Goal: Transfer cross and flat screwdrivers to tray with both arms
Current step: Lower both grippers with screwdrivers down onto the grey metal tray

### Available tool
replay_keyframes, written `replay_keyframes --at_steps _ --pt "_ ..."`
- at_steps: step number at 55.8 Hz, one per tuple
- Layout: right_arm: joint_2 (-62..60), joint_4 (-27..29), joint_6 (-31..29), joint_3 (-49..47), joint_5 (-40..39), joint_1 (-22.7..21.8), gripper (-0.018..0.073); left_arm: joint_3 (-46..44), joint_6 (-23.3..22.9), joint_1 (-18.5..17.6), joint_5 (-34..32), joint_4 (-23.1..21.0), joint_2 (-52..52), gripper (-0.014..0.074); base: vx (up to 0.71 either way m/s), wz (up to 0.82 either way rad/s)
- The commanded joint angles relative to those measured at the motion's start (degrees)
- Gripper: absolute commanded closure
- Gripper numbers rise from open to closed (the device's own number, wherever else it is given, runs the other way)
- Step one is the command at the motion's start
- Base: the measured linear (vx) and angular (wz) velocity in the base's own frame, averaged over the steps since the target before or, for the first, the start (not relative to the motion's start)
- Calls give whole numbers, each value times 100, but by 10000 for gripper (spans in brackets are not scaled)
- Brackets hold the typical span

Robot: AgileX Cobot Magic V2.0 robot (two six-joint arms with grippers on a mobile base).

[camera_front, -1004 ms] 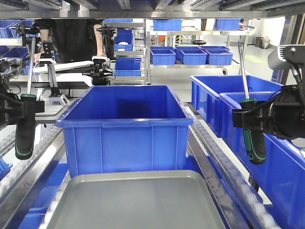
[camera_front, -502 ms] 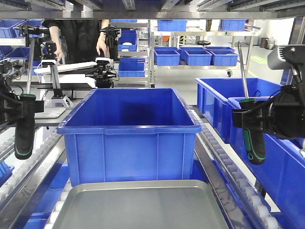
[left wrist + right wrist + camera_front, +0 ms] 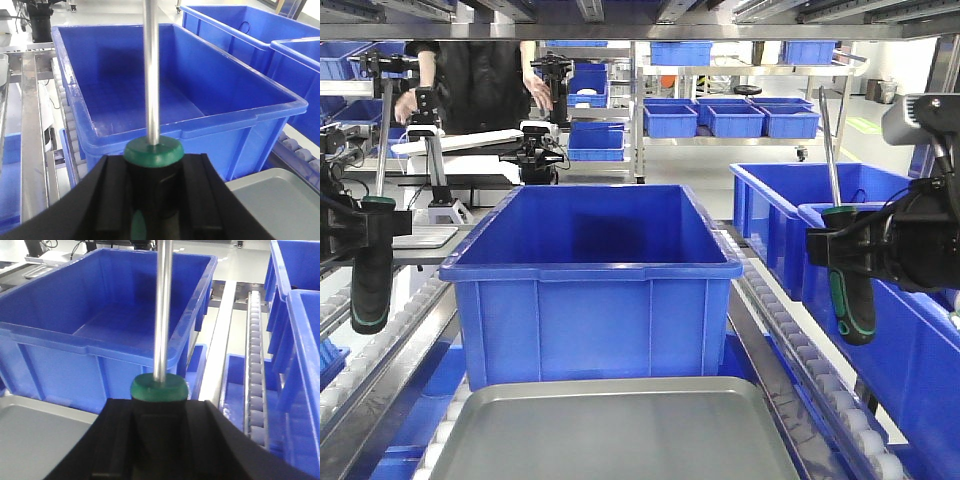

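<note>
Blue bins line the conveyor as my left gripper [image 3: 360,232] clamps one screwdriver [image 3: 368,285] upright and my right gripper [image 3: 840,245] clamps the other screwdriver [image 3: 850,300], both well apart, flanking the large blue bin [image 3: 590,270] behind the grey tray [image 3: 610,430].

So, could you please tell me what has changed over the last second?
The blue bin and the grey tray shifted from where they sat a second ago, then held still. The person behind moved their hands. Each claw, left and right, stayed clamped on its screwdriver, left and right, shafts up.
</note>
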Motion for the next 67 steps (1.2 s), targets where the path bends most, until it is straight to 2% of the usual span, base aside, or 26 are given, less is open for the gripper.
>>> replay_keyframes --at_steps 1,8,10,15,21,27,33,41,52,60,67 --pt "-131 403 -4 -177 -317 1 567 -217 -18 -28 -406 -395 -151 594 0 0" --pt "127 1089 -64 -177 344 1 567 -217 -18 -35 253 -1280 -68 594 0 0" --pt "225 1259 -93 -177 559 1 567 -217 -18 -72 464 -1402 8 594 0 0" --pt "500 1768 -368 -177 1018 1 567 -217 -114 -316 929 -1479 288 594 0 0" --pt "789 2336 -685 -177 1467 65 567 -217 -505 -664 1258 -1473 719 594 0 0" --pt "1026 2215 -593 -177 1401 454 567 -217 -623 -1154 1308 -1457 1089 594 0 0" --pt "1268 1918 -342 -177 1087 914 567 -217 -736 -1443 1315 -1345 1378 594 0 0" --pt "1573 1833 21 -177 851 1031 560 -217 -1070 -1513 1291 -1047 1671 594 0 0" --pt "1823 1874 87 -177 843 1031 508 -217 -1213 -1513 1390 -1046 1995 559 0 0" --pt "1937 1990 419 -177 936 1031 416 -217 -1218 -1513 1505 -934 2219 457 0 0" --pt "1949 1680 288 -177 985 1031 284 -217 -1218 -1513 1559 -845 2315 284 0 0"
